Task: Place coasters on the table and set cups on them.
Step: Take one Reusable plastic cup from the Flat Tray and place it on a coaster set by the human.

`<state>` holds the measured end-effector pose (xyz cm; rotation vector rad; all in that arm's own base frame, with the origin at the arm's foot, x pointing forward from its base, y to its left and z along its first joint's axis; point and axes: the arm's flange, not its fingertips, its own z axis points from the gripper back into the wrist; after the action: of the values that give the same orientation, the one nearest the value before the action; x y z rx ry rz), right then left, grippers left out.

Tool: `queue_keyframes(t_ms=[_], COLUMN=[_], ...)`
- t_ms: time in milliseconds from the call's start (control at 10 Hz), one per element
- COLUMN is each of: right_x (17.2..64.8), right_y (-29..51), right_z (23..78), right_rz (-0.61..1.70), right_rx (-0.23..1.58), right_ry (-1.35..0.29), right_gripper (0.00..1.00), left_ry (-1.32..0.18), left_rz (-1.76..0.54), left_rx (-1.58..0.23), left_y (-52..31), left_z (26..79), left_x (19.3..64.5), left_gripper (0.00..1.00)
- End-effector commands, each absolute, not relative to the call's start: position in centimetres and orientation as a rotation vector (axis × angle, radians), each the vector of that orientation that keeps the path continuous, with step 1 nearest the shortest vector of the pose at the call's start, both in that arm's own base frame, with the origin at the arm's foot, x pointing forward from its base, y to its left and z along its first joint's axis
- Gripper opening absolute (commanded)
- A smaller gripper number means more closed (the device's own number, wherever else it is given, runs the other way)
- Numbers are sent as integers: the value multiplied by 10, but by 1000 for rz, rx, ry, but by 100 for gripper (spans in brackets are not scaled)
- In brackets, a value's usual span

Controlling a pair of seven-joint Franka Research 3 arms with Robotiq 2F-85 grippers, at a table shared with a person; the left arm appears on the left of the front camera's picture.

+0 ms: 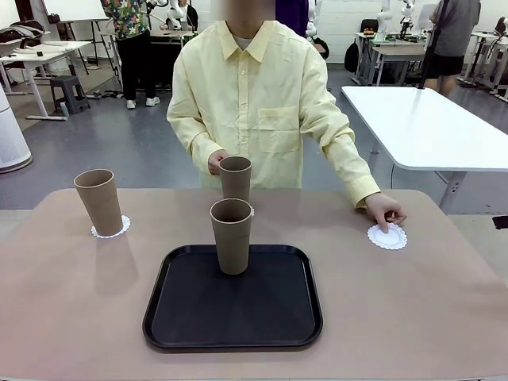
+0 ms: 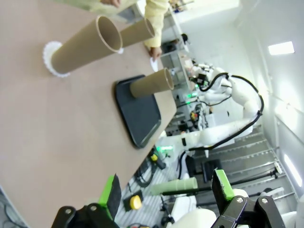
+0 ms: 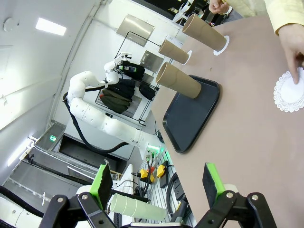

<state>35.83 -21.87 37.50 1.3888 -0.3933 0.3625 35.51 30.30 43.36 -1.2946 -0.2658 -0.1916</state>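
Desk point(image 1: 444, 302): beige top, with a black tray point(image 1: 198, 313) set at the near middle.
Left cup point(image 1: 99, 201): stood upright on the left coaster point(image 1: 110, 232), whose lacy edge is seen around the base.
Far cup point(image 1: 236, 176): stood upright on the desk behind the tray. A white edge is glimpsed at its base, mostly hidden. A hand point(image 1: 216, 161) is held just beside its rim; contact cannot be told.
Tray cup point(image 1: 232, 235): stood upright on the tray's far half.
Right coaster point(image 1: 387, 236): laid flat on the desk, uncovered, and touched by the other hand point(image 1: 385, 211).
Left gripper point(image 2: 167, 190): jaws spread wide, nothing held, well apart from the cups.
Right gripper point(image 3: 157, 183): jaws spread wide, nothing held.
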Motion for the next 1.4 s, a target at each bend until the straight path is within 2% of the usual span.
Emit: queue_keyframes(t_ms=[0,1200,1300], right_x=[358,358,375], right_y=[-219,-219,-201], right_z=[375,375,389], right_rz=[362,363,510], right_rx=[1389,1389,1385], right_ry=[-394,-393,-371], right_gripper=[100,100,100], left_ry=[-266,-266,-266], left_rz=[-186,-186,-186], left_rx=[-1295,-1295,-1295], left_y=[304,304,304], left_z=[434,434,434], left_x=[354,354,354], left_gripper=[100,100,100])
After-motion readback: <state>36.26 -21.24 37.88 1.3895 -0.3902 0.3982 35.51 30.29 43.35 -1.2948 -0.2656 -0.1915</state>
